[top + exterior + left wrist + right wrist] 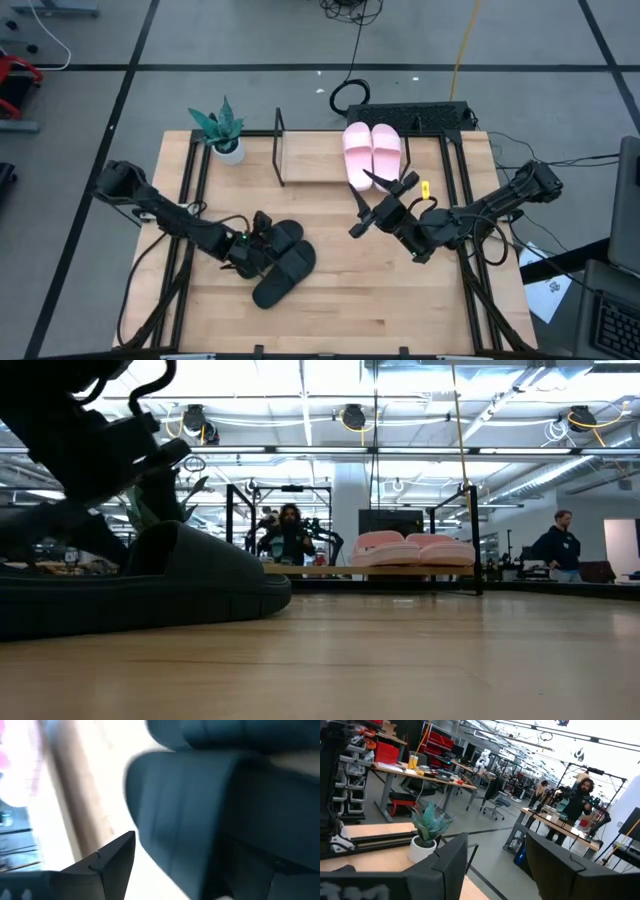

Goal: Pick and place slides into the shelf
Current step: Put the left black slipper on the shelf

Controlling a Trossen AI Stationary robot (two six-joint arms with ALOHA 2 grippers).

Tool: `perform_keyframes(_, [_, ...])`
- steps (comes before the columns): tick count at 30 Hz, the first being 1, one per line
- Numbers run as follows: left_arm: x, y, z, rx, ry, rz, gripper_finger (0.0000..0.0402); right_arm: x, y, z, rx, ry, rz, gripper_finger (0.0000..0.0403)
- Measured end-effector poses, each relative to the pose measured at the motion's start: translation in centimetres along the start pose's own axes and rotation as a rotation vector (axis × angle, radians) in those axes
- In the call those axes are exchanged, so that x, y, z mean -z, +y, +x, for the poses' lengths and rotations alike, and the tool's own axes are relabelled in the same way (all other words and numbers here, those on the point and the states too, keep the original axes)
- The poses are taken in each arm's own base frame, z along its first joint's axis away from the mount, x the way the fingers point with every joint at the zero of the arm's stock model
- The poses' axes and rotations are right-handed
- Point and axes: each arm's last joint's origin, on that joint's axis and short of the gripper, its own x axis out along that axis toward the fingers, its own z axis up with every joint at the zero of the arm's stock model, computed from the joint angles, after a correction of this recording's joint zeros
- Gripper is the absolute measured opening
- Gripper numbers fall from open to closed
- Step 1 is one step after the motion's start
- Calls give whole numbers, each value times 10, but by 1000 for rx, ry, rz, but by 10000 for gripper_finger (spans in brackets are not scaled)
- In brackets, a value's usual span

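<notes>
Plant: small green potted plant (222, 130) in a white pot, at the far left of the worktop (340, 290).
Cables: black coil (350, 97) and a yellow cable (462, 45) on the grey floor beyond the worktop.
People: one dark-clothed, long-haired person (288, 538) at centre background; another person (562, 548) at far right.
Room: desks, red bins (387, 752), office chair (496, 800).

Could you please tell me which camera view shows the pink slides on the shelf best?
The high view: both pink slides show whole from above, side by side on the shelf. The low view shows them only side-on and far off, to the right of a black slide. Neither wrist view shows them clearly.
</notes>
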Motion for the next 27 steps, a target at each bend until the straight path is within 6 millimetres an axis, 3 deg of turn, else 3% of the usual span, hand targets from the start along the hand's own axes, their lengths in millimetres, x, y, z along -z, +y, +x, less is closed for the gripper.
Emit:
perform_keyframes(3, [-2,0,3,-50,2,-7,271,0,0,0,0,1,-1,190])
perform_keyframes(6, [-4,0,4,-74,-3,-4,240,0,0,0,0,1,-5,190])
perform_keyframes(9, [-5,0,3,-74,-9,11,171,1,1,0,-2,3,-11,190])
perform_keyframes(13, [-3,0,-2,-56,-2,43,36,1,1,0,-1,3,-14,190])
perform_keyframes(14, [-3,0,-5,-52,4,55,20,1,1,0,-1,3,-15,190])
perform_keyframes(20, [-5,18,-25,-97,35,67,5,1,0,1,1,5,-17,190])
perform_keyframes(27, [-24,72,-74,-301,-68,-118,2,2,0,3,7,7,-21,190])
